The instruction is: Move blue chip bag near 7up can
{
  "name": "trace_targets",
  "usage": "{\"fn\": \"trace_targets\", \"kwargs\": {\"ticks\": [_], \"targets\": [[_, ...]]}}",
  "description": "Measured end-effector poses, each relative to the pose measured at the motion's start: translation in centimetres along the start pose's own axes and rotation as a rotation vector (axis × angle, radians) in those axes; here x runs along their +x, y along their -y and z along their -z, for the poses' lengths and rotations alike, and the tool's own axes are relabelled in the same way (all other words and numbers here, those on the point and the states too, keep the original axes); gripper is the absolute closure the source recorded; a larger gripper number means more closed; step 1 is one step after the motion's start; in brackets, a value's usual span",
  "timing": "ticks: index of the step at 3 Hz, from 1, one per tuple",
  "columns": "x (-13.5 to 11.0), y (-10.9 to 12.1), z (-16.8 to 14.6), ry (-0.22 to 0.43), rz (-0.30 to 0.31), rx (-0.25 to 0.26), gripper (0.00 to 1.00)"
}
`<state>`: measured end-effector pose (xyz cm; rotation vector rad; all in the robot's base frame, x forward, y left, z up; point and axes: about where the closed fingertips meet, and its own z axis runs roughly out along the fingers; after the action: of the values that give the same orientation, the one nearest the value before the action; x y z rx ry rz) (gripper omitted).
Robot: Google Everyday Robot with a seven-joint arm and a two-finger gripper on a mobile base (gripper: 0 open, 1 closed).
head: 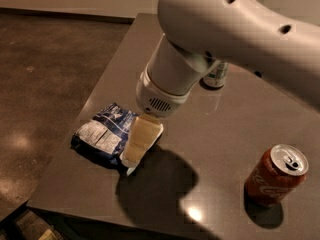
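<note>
The blue chip bag (101, 136) lies flat near the front left corner of the dark table (220, 129), with its white label panels up. My gripper (138, 144) hangs down from the big white arm (210, 39) and sits over the right edge of the bag, touching or just above it. The 7up can (218, 76) stands further back at the table's middle, mostly hidden behind the arm; only its lower silver and green part shows.
A red-orange cola can (276, 176) stands upright at the front right of the table. The table's left edge and front edge run close to the bag, with brown floor (45, 74) beyond on the left.
</note>
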<state>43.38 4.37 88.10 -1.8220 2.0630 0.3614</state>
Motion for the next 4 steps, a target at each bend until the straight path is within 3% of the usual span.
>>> {"fn": "trace_targets", "kwargs": {"ticks": [2, 3, 4], "targets": [[-0.6, 0.9, -2.9, -0.067, -0.004, 0.011, 0.0], [-0.3, 1.1, -3.4, -0.1, 0.005, 0.011, 0.17], [0.0, 1.3, -3.2, -0.116, 0.015, 0.011, 0.41]]}}
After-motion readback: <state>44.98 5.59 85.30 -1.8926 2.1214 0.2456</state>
